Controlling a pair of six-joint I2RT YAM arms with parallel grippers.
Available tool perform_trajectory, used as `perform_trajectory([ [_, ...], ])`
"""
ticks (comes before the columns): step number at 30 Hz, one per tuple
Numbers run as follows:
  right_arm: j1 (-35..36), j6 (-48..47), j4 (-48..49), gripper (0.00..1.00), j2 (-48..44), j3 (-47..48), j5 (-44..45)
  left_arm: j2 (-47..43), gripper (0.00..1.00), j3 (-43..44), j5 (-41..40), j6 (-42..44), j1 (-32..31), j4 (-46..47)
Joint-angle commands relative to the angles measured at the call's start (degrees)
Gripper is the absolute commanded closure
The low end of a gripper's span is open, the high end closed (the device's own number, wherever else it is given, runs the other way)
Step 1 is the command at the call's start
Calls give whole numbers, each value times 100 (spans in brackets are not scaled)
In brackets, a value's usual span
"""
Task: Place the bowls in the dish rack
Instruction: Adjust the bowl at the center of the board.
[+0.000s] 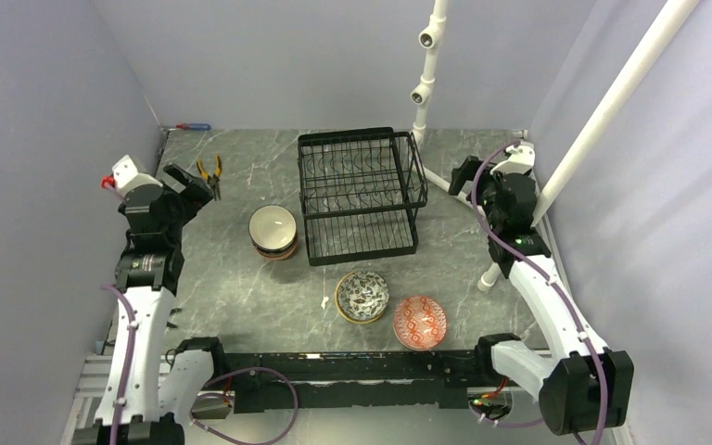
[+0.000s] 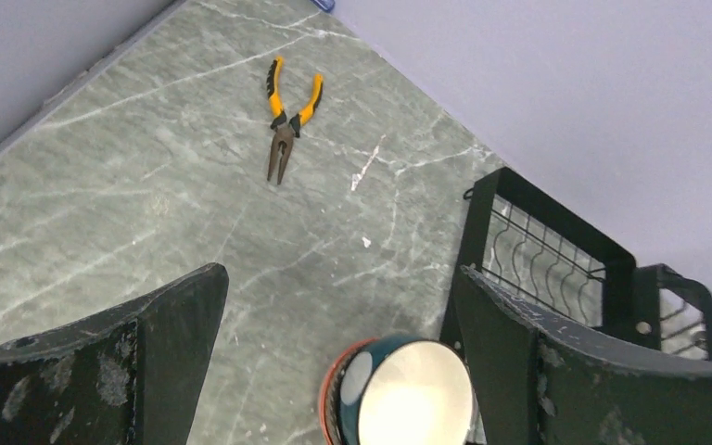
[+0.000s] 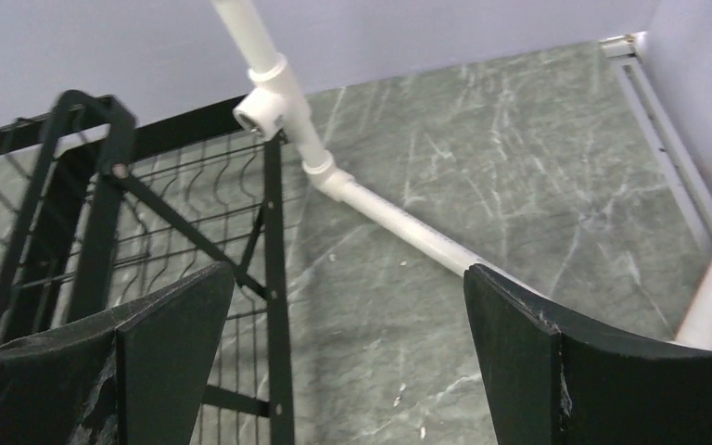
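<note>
Hovering wide open and empty above the tabletop [image 1: 232, 278], the left claw [image 1: 188, 182] stood near the pliers [image 1: 209, 172], left of the stacked bowls [image 1: 273, 232], which rested just left of the dish rack [image 1: 362, 195]. A grip on the top bowl alone would probably drag or tip those nested beneath, and glazed rims could slip from flat pads. Nearer the arm bases, the blue-patterned bowl [image 1: 362, 296] and red-patterned bowl [image 1: 419, 322] sat almost touching, so closing on one might nudge the other. The right claw [image 1: 466, 174], likewise wide open and empty, hung beside the rack's right wall near the white pipe stand [image 1: 426, 74], where a swing could strike either. Bowls were round, smooth ceramic. The rack, with no bowl visible in it, was thin black wire with wavy slots. The tabletop was grey, veined and stone-like.
</note>
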Motion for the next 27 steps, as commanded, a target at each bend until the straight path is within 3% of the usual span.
perform_trajectory([
  [1,-11,78,-830,0,-157,593,-636,-257,3,336,-61,-638,2,-1326],
  [7,-30,843,-1799,0,-107,1006,327,-55,3,407,257,-230,-3,-1853],
  [10,-54,691,-2042,0,12,1239,276,62,3,404,234,-265,-4,-2050],
  [15,-54,1053,-2588,0,115,1453,714,163,3,72,834,-153,-3,-1663],
  [27,-55,696,-2510,0,41,1590,-1546,1031,3,82,2730,293,-19,-1049],
])
